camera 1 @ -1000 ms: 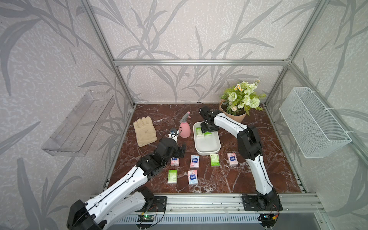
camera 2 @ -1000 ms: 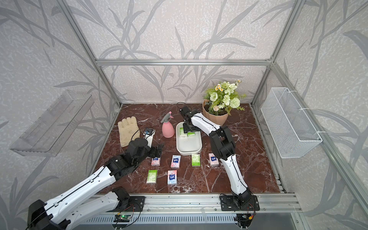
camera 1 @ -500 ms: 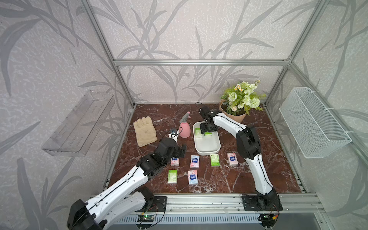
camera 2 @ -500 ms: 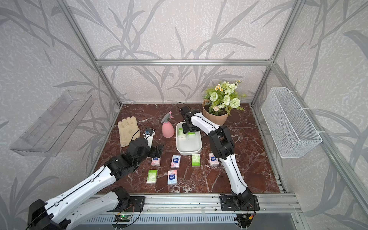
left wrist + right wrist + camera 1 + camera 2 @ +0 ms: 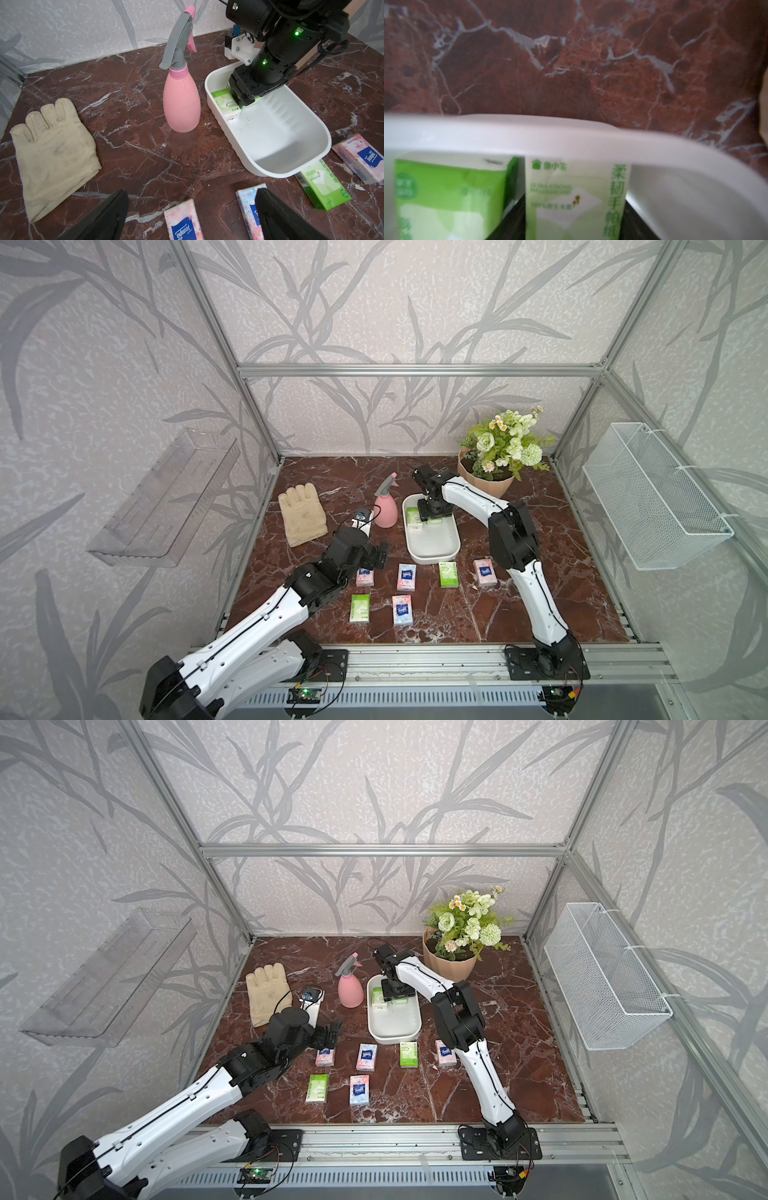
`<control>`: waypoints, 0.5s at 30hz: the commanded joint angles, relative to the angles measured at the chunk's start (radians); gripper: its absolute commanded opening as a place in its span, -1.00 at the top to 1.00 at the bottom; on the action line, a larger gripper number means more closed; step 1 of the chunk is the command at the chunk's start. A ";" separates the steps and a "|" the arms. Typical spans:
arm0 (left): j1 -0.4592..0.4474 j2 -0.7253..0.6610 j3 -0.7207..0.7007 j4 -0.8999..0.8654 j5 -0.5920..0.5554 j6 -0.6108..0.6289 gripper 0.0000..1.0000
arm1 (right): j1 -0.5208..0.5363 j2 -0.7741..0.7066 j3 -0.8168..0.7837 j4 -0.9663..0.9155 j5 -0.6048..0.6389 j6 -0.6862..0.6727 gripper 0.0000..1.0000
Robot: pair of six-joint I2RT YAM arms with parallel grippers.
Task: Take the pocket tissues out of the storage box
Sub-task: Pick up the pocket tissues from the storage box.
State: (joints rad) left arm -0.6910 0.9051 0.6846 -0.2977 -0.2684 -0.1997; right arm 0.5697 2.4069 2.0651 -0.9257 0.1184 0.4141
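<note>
While my left claw (image 5: 190, 199) hangs wide open over the near-left tabletop (image 5: 540, 614), with nothing between its black fingers, I count six of the pocket tissues (image 5: 402, 610) lying flat on that glossy red-brown marble with white veins. They are soft, crinkly film packets. Two sit nearest, one green and white and one pink and pale blue. Four more form a row just beyond, three floral and one green. On a floral packet (image 5: 371, 159) I can read "Tempo" in white on a dark blue badge.

Just behind that row is the storage box (image 5: 432, 559), a smooth white plastic tub with rounded corners. Its near half is bare. At its far end my right claw (image 5: 575, 218) reaches down, its dark fingers on either side of the green packet (image 5: 571, 187), partly closed and still closing around it. That packet carries a small house logo, green Chinese characters down one edge, and a faint line I read as "ULTRA-STRONG". A second green packet (image 5: 225, 101) lies just left of it, also inside the box.

Just left of the box stands a matte pink spray bottle (image 5: 384, 512) with a grey trigger. Further left lies a cream woven glove (image 5: 302, 514). At the far right is a tan flower pot (image 5: 486, 483).
</note>
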 commanded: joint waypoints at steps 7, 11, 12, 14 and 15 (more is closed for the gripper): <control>0.005 -0.012 -0.007 0.031 0.013 0.041 -1.00 | 0.023 -0.148 -0.073 -0.011 0.038 0.037 -0.13; 0.005 -0.023 -0.008 0.030 0.022 0.053 -1.00 | 0.043 -0.231 -0.139 0.004 0.063 0.059 -0.12; 0.005 -0.026 -0.010 0.031 0.021 0.055 -1.00 | 0.049 -0.255 -0.160 0.011 0.068 0.067 -0.12; 0.006 -0.034 -0.012 0.032 0.023 0.061 -1.00 | 0.061 -0.303 -0.198 0.014 0.079 0.085 -0.11; 0.005 -0.037 -0.014 0.032 0.026 0.063 -1.00 | 0.068 -0.331 -0.220 0.017 0.083 0.095 -0.11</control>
State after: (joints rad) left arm -0.6907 0.8890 0.6838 -0.2825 -0.2546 -0.1585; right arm 0.6220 2.1540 1.8763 -0.9131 0.1650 0.4721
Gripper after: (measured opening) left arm 0.998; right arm 0.558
